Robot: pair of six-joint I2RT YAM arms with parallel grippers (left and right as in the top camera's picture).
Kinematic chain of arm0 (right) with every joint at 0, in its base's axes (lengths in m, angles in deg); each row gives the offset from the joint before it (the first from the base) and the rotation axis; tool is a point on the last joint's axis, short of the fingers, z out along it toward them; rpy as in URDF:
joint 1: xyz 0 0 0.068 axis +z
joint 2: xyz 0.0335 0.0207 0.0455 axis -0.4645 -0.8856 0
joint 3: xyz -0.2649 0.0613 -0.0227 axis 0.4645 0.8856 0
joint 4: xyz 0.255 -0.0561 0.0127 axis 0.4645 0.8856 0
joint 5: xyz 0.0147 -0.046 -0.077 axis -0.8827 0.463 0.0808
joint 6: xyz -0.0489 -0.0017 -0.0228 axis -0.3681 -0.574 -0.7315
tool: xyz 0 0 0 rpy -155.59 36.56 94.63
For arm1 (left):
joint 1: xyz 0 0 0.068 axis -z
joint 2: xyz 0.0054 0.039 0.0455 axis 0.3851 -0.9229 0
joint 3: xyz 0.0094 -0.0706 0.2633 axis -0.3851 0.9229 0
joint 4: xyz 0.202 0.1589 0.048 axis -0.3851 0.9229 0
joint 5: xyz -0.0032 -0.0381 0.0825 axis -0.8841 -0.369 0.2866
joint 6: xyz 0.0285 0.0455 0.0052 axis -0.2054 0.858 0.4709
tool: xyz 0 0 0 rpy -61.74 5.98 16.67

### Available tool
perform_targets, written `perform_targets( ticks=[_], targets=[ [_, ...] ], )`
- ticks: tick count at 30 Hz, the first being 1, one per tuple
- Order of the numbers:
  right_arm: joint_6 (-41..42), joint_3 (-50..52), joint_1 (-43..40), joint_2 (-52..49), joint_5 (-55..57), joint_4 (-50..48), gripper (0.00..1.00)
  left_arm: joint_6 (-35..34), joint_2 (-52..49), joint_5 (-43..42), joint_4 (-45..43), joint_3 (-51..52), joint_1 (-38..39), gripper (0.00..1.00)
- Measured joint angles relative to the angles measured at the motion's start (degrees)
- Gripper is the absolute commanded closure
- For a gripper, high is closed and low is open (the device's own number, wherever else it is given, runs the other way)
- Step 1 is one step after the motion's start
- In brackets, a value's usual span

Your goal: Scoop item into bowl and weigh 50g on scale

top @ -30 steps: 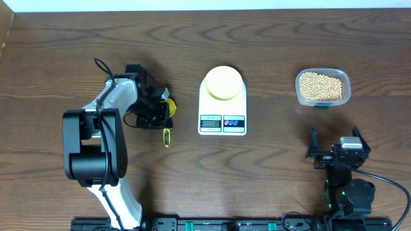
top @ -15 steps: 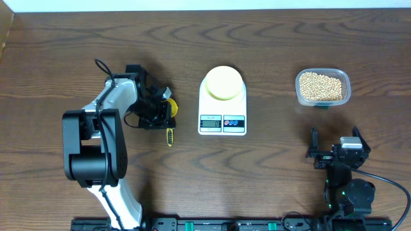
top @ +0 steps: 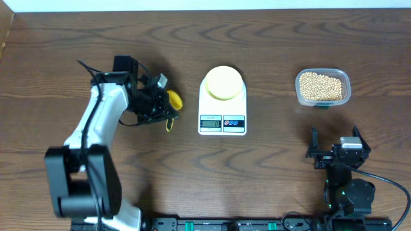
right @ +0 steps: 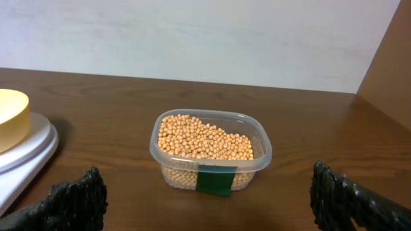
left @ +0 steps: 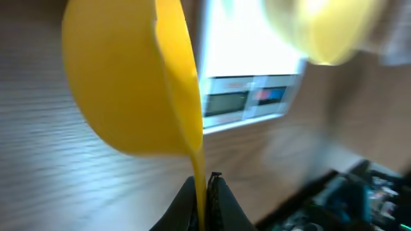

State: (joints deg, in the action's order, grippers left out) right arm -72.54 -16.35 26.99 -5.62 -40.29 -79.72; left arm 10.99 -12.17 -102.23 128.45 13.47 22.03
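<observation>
Yellow scoop (top: 173, 99), clamped by its handle in the left gripper (left: 205, 196), hung left of the scale (top: 222, 119) and bowl (top: 223, 82), while the beans (top: 321, 86) lay across the table (top: 64, 38) near its far right corner, closer to the right gripper (top: 335, 142), its jaws spread.

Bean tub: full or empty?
Mostly full: beans fill the tub nearly to its rim, no lid on.

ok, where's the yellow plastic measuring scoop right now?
Overhead view, left of centre: the yellow plastic measuring scoop is pinched by its handle in the shut left gripper, just left of the white rectangular digital scale.
</observation>
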Motion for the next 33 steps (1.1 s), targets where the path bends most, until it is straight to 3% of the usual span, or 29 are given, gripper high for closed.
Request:
perform_targets(
  ticks=[6,14,17,24,26,31,33],
  targets=[
    [0.0,0.0,0.0,0.0,0.0,0.0,0.01,-1.42,9.7,-8.59,-0.02,0.0,0.0,0.93],
    [0.02,0.0,0.0,0.0,-0.02,-0.07,0.01,-6.51,23.58,-11.98,-0.42,0.0,0.02,0.93],
    [5.01,0.0,0.0,0.0,-4.15,-0.33,0.01,-10.4,26.12,-12.15,-3.87,0.07,0.04,0.93],
    [30.01,0.17,0.0,-0.02,-27.47,-4.94,0.01,-19.34,30.34,-12.22,-13.25,0.11,0.04,0.93],
    [37.77,0.17,0.0,-0.04,-30.01,-10.03,0.01,-20.39,31.17,-12.26,-15.93,0.15,0.04,0.93],
    [48.26,-0.17,0.0,0.09,-32.94,-25.55,0.01,-23.02,34.42,-12.24,-19.19,0.17,0.04,0.93],
    [50.42,-1.68,0.0,-0.02,-32.13,-23.89,0.01,-24.24,35.36,-12.22,-19.45,0.17,0.11,0.93]
  ],
)
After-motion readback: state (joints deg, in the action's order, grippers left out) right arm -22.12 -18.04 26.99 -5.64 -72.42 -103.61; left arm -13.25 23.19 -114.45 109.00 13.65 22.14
